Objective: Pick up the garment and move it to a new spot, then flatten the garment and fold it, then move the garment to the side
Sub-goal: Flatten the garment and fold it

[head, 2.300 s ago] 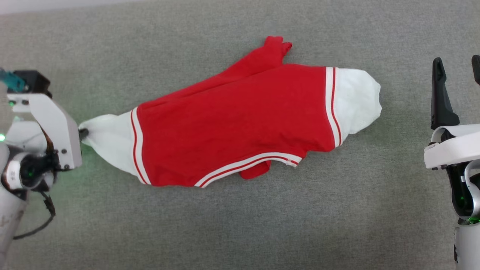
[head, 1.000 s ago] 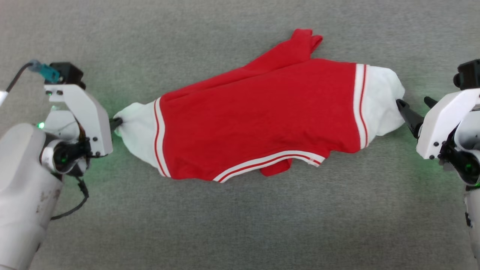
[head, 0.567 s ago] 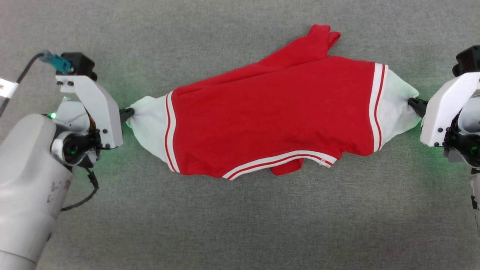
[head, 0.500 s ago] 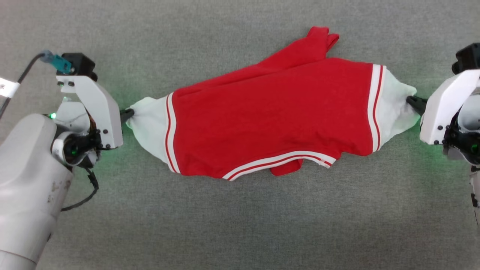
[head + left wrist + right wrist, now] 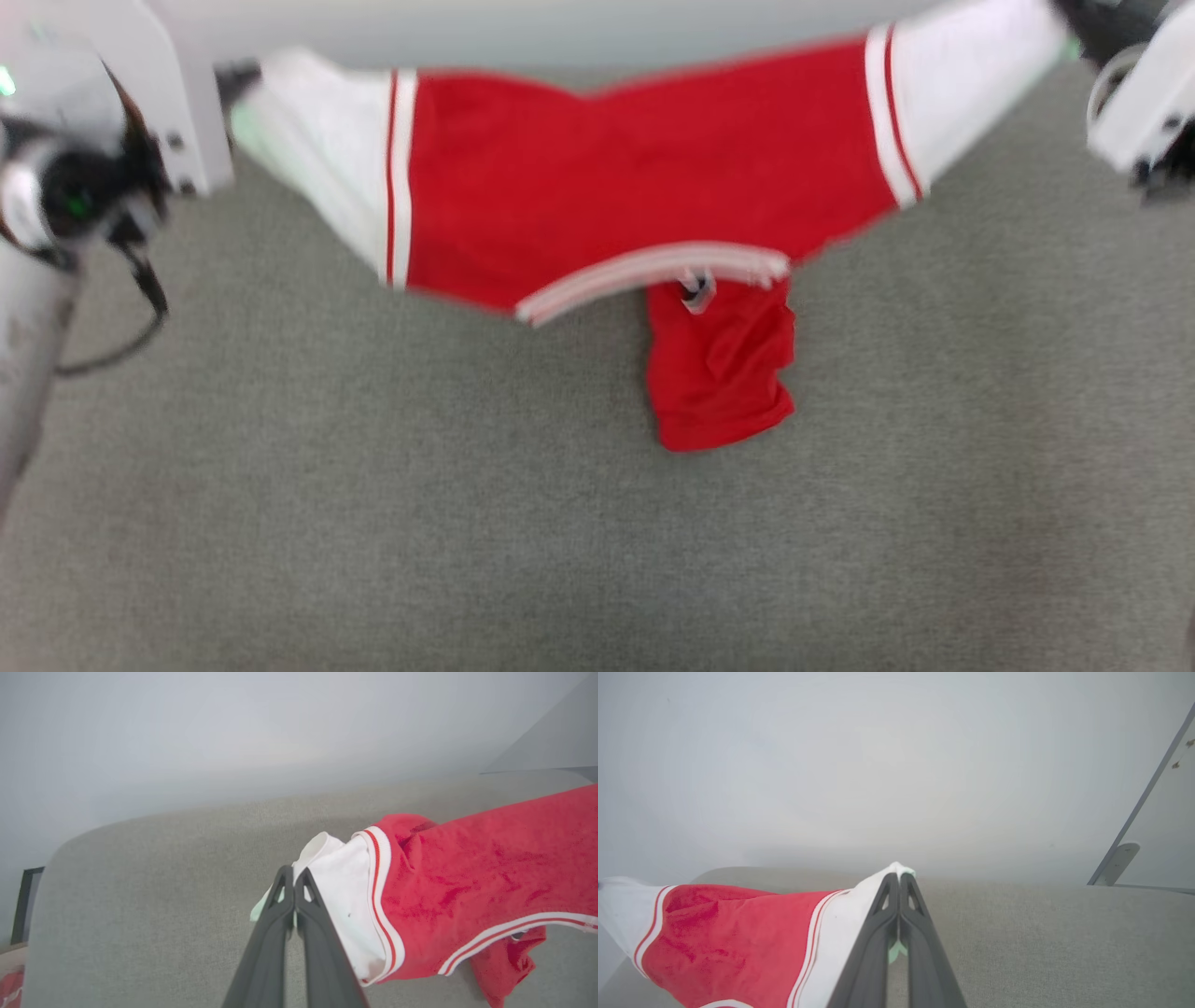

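The jaws of the left gripper [image 5: 293,873] are pinched shut on one white sleeve end; the shirt [image 5: 635,168] is held stretched above the grey surface [image 5: 373,523], long axis running left to right, a red flap hanging down; the jaws of the right gripper [image 5: 899,878] are clamped on the other white end

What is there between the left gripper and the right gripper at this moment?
The garment spans the whole stretch, as the head view shows. The left gripper and the right gripper are each shut on one white end of it.
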